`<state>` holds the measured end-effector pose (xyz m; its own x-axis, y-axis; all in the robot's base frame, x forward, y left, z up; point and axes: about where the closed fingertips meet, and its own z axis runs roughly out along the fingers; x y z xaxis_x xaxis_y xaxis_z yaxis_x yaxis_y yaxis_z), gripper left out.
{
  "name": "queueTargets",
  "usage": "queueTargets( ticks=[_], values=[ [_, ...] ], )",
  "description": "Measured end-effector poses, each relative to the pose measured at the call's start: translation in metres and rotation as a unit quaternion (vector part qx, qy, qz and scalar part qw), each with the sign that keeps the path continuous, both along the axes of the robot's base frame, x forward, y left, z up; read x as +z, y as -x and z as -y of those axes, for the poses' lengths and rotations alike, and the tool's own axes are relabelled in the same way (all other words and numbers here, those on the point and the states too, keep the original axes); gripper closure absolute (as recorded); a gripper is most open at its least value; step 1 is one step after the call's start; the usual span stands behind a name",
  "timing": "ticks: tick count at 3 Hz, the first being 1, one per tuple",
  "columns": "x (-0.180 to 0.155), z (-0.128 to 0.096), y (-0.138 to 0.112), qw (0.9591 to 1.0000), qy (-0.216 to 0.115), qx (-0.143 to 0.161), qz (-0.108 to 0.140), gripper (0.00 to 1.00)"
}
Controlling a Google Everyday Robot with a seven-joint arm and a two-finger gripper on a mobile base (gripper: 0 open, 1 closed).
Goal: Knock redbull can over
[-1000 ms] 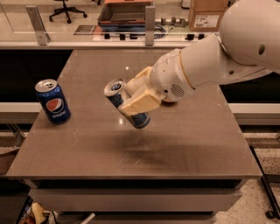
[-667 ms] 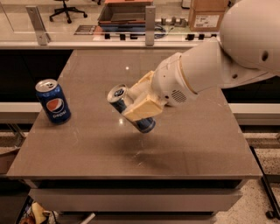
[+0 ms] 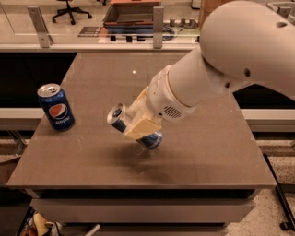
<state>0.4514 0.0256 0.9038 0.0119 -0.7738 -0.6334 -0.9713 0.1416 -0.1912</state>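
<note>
The room looks like an office, with a rolling chair (image 3: 68, 8) on the floor far at the back. In front is a brown table (image 3: 207, 152). A big white robot arm (image 3: 221, 60) reaches over it from the right.

The gripper (image 3: 137, 122) is over the middle of the table. It is pinching the redbull can (image 3: 118, 116) around its middle. The can is not standing up. It leans far over, with its silver top pointing up and to the left and its bottom end pointing down and to the right.

A second ago the can was higher in the air and stood a bit straighter. Now it has come down lower and tipped over more. Its shadow sits right under it, so its bottom end is very close to the table. I cannot tell if it is touching.

This means the job is nearly done, I think. The can is almost lying on its side. It looks like the gripper still has to lower it, tip it further and let go for it to lie flat.

The pepsi can (image 3: 56, 108) stands upright, well apart on the left side of the table.
</note>
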Motion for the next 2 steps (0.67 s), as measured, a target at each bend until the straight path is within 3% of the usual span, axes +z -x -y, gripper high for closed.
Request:
queueTargets(
  ticks=[2],
  values=[
    [-0.046, -0.028, 0.003, 0.9968, 0.065, 0.033, -0.031, 1.0]
  ],
)
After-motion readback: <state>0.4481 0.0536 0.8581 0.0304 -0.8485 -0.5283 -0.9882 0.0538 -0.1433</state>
